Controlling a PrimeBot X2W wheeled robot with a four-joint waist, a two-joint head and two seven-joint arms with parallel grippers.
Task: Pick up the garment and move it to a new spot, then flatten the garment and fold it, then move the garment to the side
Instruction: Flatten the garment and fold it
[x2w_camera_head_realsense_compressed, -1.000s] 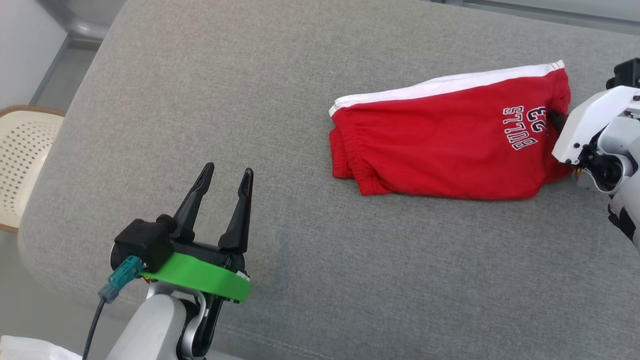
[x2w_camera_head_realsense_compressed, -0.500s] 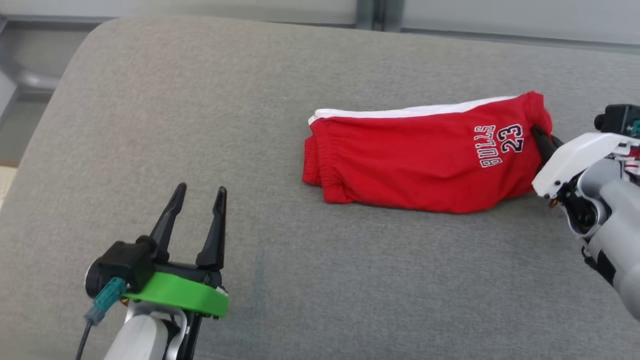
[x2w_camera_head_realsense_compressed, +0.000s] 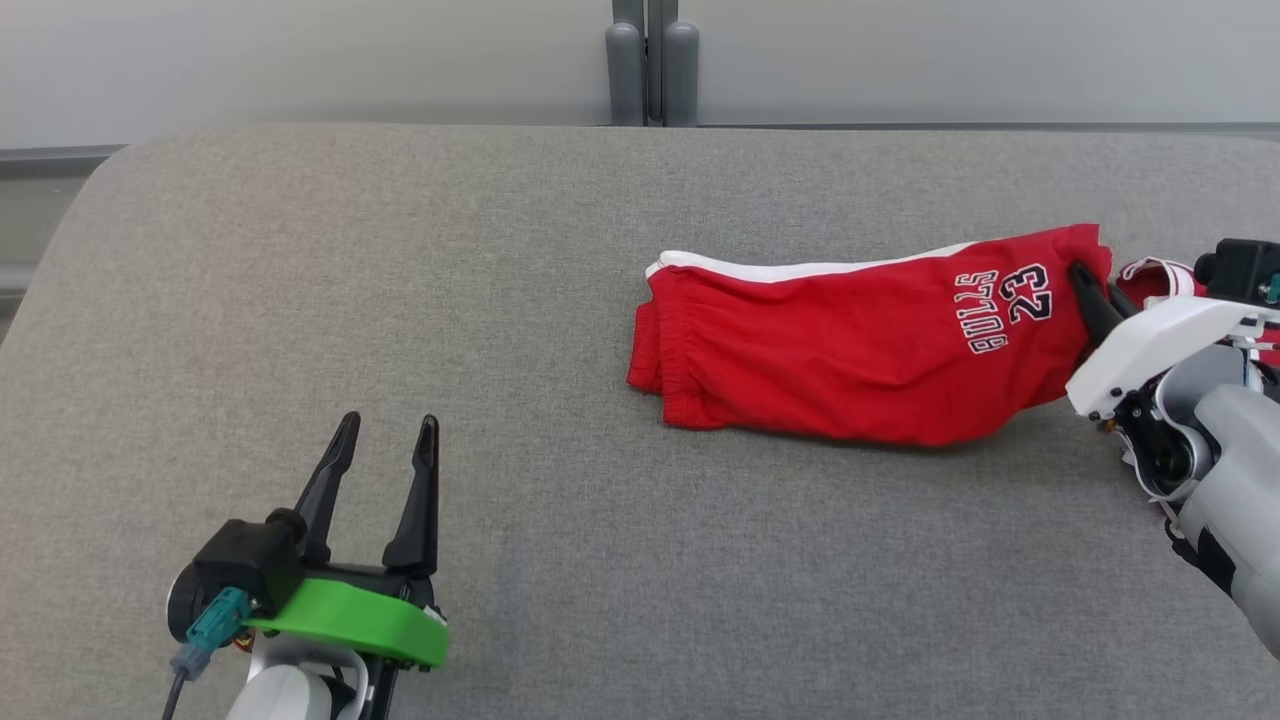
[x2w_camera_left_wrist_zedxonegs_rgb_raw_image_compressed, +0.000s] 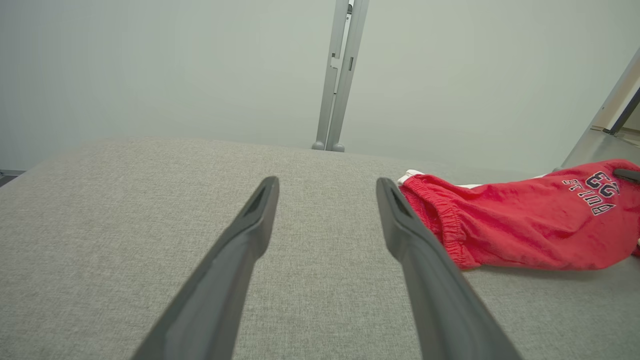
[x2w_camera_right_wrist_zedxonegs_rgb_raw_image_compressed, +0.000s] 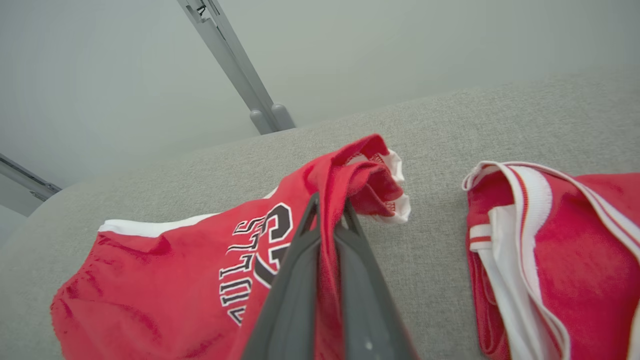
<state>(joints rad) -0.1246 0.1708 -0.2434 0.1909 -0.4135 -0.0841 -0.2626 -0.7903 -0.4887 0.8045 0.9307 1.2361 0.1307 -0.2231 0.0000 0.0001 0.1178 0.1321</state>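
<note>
Cloth sits pinched in the right jaws: they are clenched on a fold of the shorts (x2w_camera_right_wrist_zedxonegs_rgb_raw_image_compressed: 165, 280) at the leg end, just by the printed 23 (x2w_camera_right_wrist_zedxonegs_rgb_raw_image_compressed: 275, 225), with the hem bunched beyond the tips toward 12 o'clock in the right wrist view. In the head view that grip is at the 3 o'clock end of the shorts, which stretch from there toward 9 o'clock across the cushion (x2w_camera_head_realsense_compressed: 400, 300), waistband farthest from the grip. The gripped end looks a little raised; the rest lies flat. The left jaws stand released and bare at 7 o'clock of the head view, well apart from the shorts.

Soft, light knit, I judge: it will sag and drag rather than lift whole, and a one-point pinch may bunch it. A hem or waistband corner should give the firmest hold; two corners would spread it best.

What looks like a jersey (x2w_camera_right_wrist_zedxonegs_rgb_raw_image_compressed: 550, 250) lies near the shorts at their 3 o'clock, parted from them by a strip of cushion. Both garments lie loose on the cushion, in no container.
</note>
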